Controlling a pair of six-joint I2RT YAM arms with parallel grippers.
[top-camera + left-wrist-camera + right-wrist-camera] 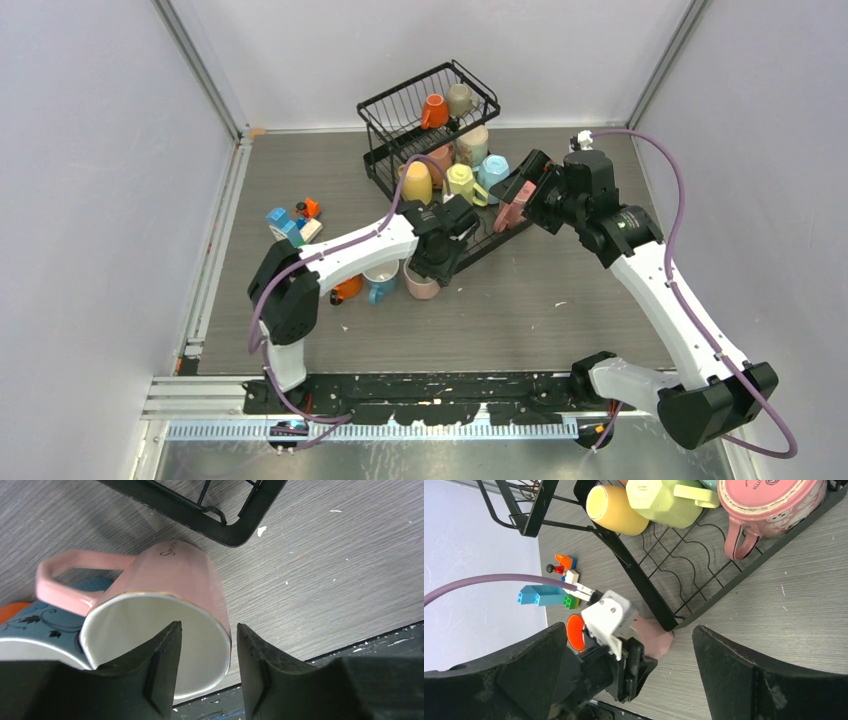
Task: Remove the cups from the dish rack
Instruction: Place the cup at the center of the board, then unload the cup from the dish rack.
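Left gripper: black fingers parted, straddling rim of pale pink faceted ceramic mug. One finger inside, one outside, small gaps to the wall. Mug stands upright on grey table under the fingertips, long axis vertical, mouth toward the wrist, handle off to the left finger's side. Corner of black wire dish rack lies just beyond the fingertips. Right gripper: fingers spread wide, holding nothing.

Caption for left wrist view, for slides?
Left gripper, jaws apart, straddles the rim of a pink mug on the table, beside a corner of the dish rack and a blue mug.
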